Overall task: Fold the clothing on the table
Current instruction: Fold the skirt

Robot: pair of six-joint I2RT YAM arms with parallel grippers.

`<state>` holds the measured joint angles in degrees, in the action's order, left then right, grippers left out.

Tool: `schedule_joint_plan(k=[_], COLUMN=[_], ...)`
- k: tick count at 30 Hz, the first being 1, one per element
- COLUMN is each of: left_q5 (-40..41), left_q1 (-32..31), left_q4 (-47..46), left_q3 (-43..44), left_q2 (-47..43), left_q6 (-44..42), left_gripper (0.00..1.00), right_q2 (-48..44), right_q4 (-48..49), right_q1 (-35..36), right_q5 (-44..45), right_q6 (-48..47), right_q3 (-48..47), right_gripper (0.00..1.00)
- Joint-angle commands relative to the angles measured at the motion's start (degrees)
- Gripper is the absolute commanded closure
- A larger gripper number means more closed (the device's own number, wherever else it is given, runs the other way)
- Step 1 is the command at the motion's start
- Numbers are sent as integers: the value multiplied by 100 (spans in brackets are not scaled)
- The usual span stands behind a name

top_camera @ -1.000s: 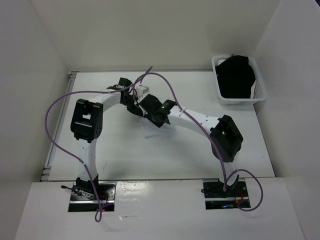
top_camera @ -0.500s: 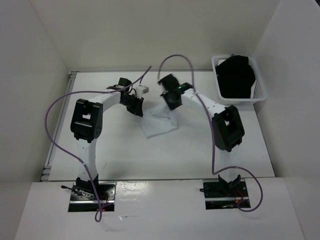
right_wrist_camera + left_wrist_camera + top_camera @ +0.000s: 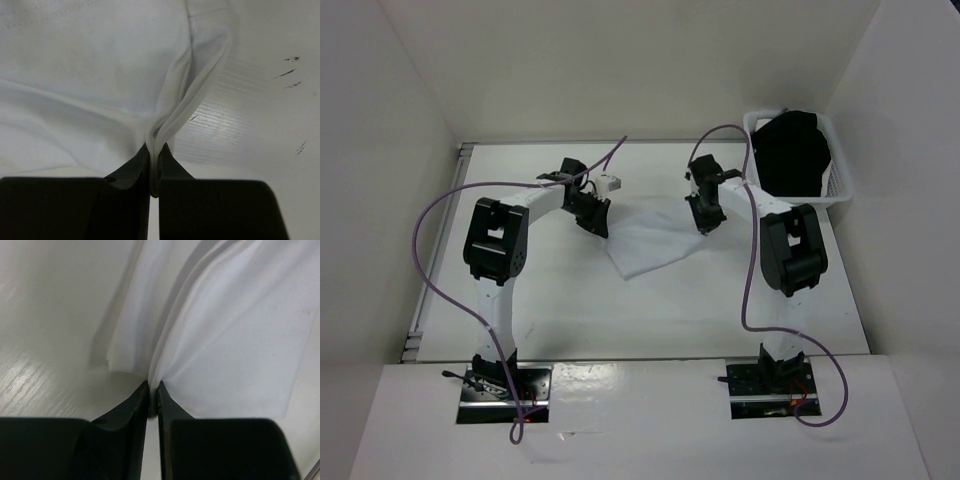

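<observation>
Top view: one item of clothing (image 3: 650, 240), thin and white, lying mid-worktop (image 3: 570, 300), stretched between my left tool (image 3: 594, 218) and right tool (image 3: 706, 215).
Left wrist: left tool pinched onto a layered edge.
Right wrist: right tool clamped on a bunched hem.
Handling, I judge: light, limp, slippery; grip it at corners and hems.
</observation>
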<state>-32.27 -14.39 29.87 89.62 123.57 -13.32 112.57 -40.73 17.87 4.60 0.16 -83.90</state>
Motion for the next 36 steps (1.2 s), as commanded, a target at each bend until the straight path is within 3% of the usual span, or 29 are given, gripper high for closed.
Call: schedule_joint_plan(k=[1,9,13,19,27,36], left_q5=[81,133,133,133,186,133], left_q1=[33,33,33,33,33,33], left_q4=[221,274,274,274,327,327], left_q3=[-24,-24,-24,29,29,90], left_q2=[115,168,168,168,168,220], left_q6=[-100,-100,-100,-100,-100,5], left_gripper=[81,80,78,78,78,78], right_q2=[37,37,-218,-149,-34,212], right_q4=[4,-181,-181,-181,-119,-58], right_q1=[-29,93,664,2158,3283,3487], right_q5=[-170,207,743,1025,893,780], right_q6=[19,71,-60,-386,-877,-930], right_q3=[-65,-758,-1084,-1374,-971,-672], right_gripper=[100,100,100,100,100,100])
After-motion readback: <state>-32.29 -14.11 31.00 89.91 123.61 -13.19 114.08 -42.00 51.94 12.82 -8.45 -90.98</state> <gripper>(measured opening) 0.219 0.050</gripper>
